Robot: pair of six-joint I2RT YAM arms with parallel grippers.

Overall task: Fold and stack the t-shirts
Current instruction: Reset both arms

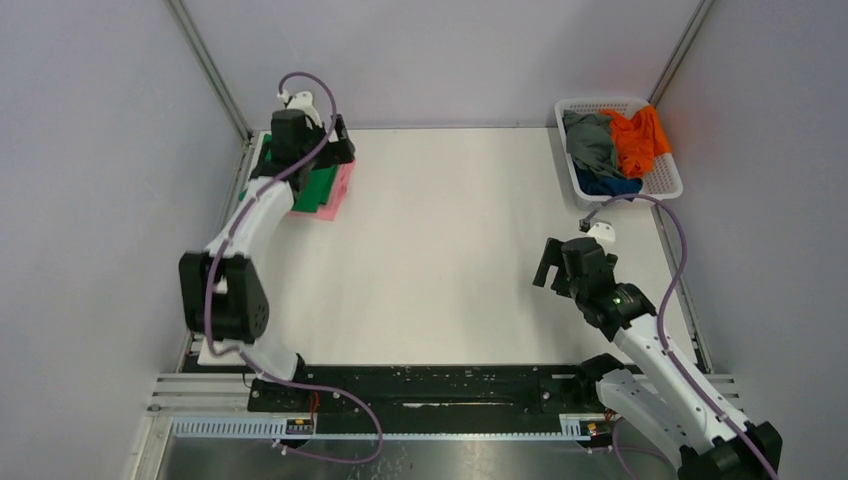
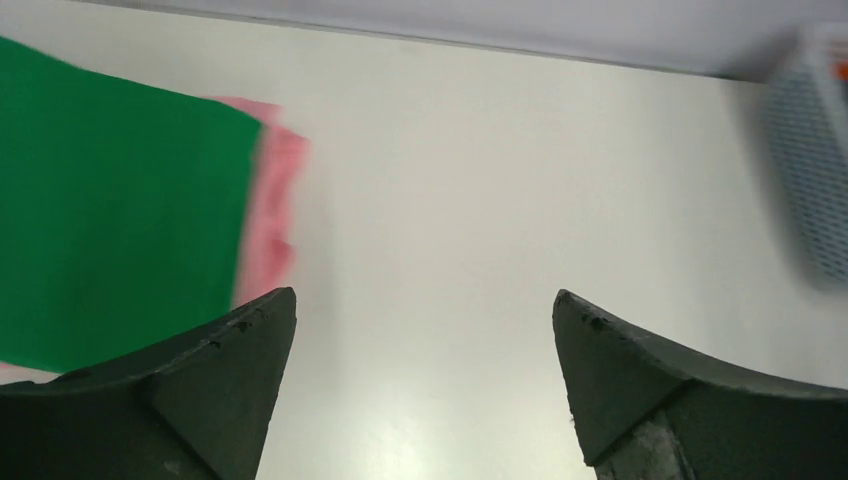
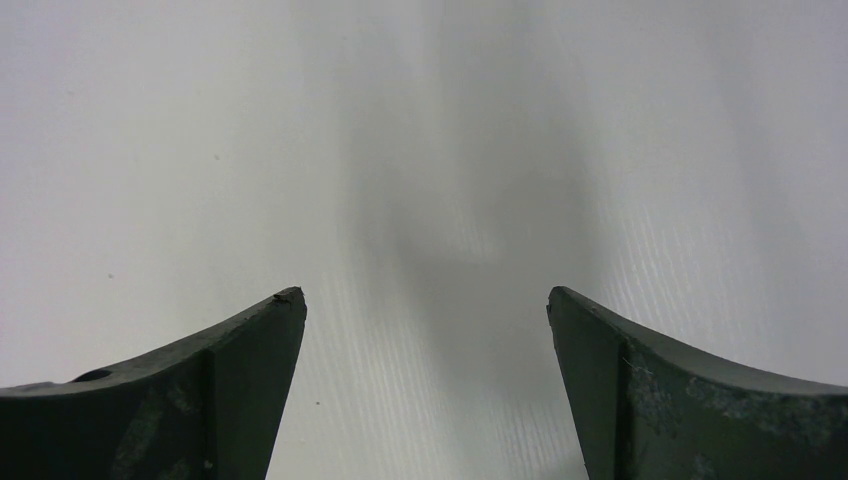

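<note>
Stack of green t-shirt on pink t-shirt lies on the surface; left end effector hovers wide and empty nearby, right end effector likewise.

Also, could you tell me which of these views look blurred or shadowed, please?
Left wrist: the green t-shirt, pink t-shirt and basket are smeared by blur; right wrist: a soft grey shadow falls on the table; top external: sharp except for the motion-blurred left arm, evenly lit.

Folded t-shirts stacked far left on the table; loose t-shirts heaped in the basket, far right
</note>
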